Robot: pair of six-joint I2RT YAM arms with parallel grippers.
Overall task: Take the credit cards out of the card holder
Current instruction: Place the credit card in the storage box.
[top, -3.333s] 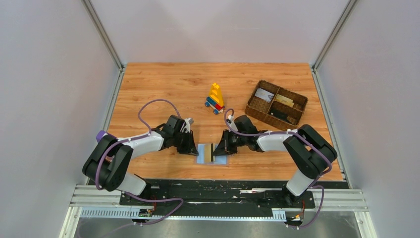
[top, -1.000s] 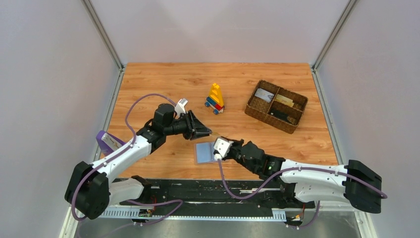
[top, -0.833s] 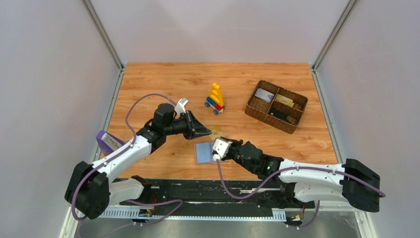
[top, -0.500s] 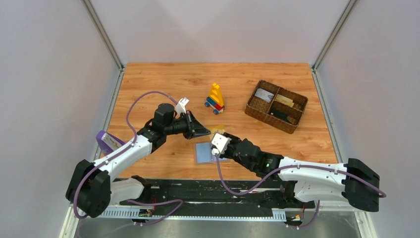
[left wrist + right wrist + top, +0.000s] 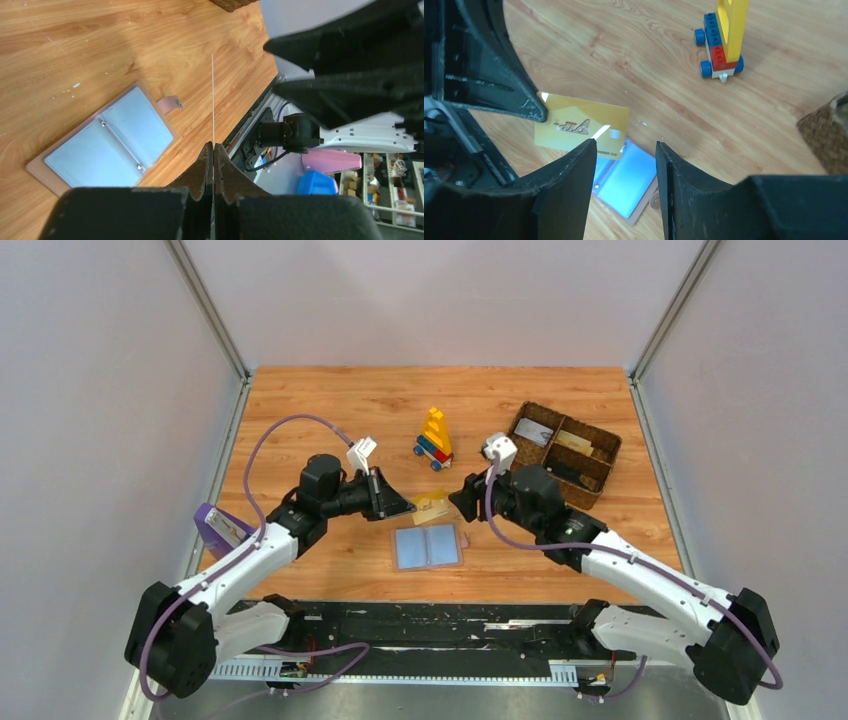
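The light-blue card holder (image 5: 427, 547) lies open and flat on the table; it also shows in the left wrist view (image 5: 107, 138) and the right wrist view (image 5: 624, 181). My left gripper (image 5: 405, 508) is shut on a tan-gold credit card (image 5: 432, 507) and holds it above the table, just beyond the holder. The card shows edge-on in the left wrist view (image 5: 213, 100) and face-on in the right wrist view (image 5: 581, 125). My right gripper (image 5: 462, 502) is open and empty, right beside the card. Other cards lie in the brown basket (image 5: 600, 462).
A toy of yellow, red and blue bricks on wheels (image 5: 434, 438) stands behind the grippers, also in the right wrist view (image 5: 724, 37). The brown woven basket stands at the back right. Grey walls close in the table on three sides.
My right arm has swung from the near side of the holder up to the right of the gold card. The holder still lies open. My left gripper has shut on the card.
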